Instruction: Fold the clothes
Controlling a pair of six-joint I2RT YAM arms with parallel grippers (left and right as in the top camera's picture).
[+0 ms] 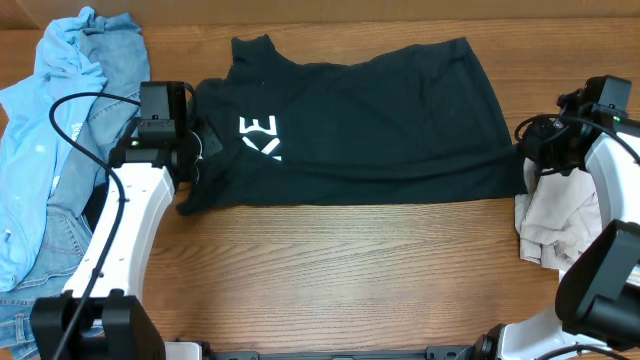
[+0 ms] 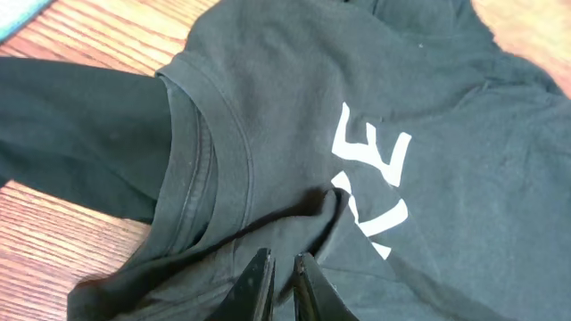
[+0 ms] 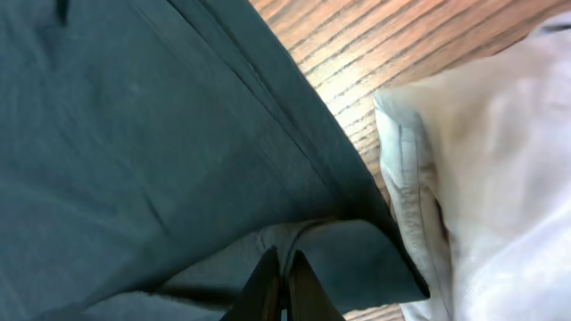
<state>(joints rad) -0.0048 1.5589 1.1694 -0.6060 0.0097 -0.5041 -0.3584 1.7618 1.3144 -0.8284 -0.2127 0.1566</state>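
The black T-shirt [image 1: 370,120] is lying spread on the tabletop [image 1: 330,270] toward 12 o'clock. The left tool [image 2: 281,263] is pinching a fold near its collar at 9 o'clock. The right tool [image 3: 282,260] is clenching its hem corner at 3 o'clock, beside a pale garment [image 1: 555,225]. Blue clothes [image 1: 60,150] are lying heaped at 9 o'clock.

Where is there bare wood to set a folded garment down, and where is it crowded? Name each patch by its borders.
The widest bare patch of table lies in front of the black T-shirt, between the left arm and the pale cloth. A narrow strip runs behind the shirt. Crowded: the denim pile at left, the right arm over the pale cloth.
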